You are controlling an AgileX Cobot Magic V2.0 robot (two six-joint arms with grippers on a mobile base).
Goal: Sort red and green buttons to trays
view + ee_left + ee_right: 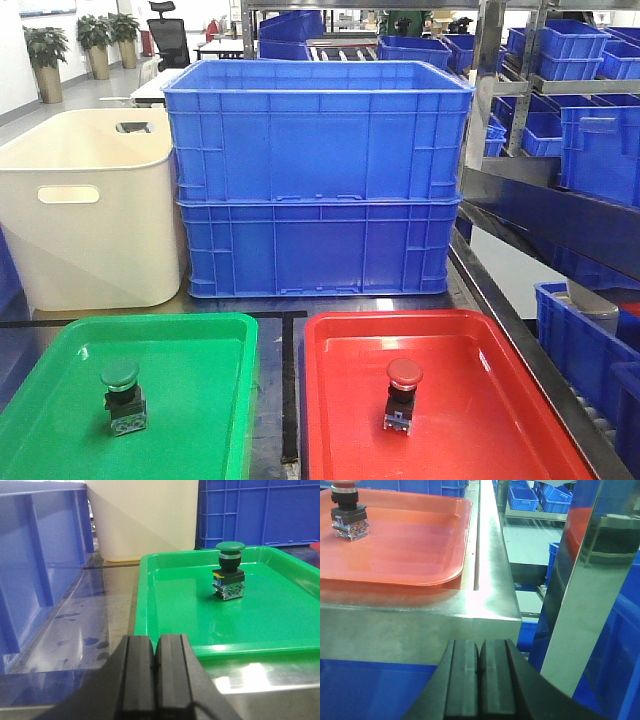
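1. From the front view you see the green button [121, 396] upright in the green tray [205, 345] and the red button [402, 394] upright in the red tray [480, 345], both trays cut off at the bottom edge; no arm shows.
2. Your left gripper [155, 665] is pressed closed and empty, short of the green tray's near rim.
3. Your right gripper [479, 667] is closed, empty, off the table's corner; the red cap is cropped.

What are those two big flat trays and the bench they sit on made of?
The shallow glossy green tray and the shallow glossy red tray look like moulded plastic: rounded rims, smooth shine, even colour. The grey bench top looks like brushed metal, probably stainless steel, since it mirrors light and has a crisp folded edge.
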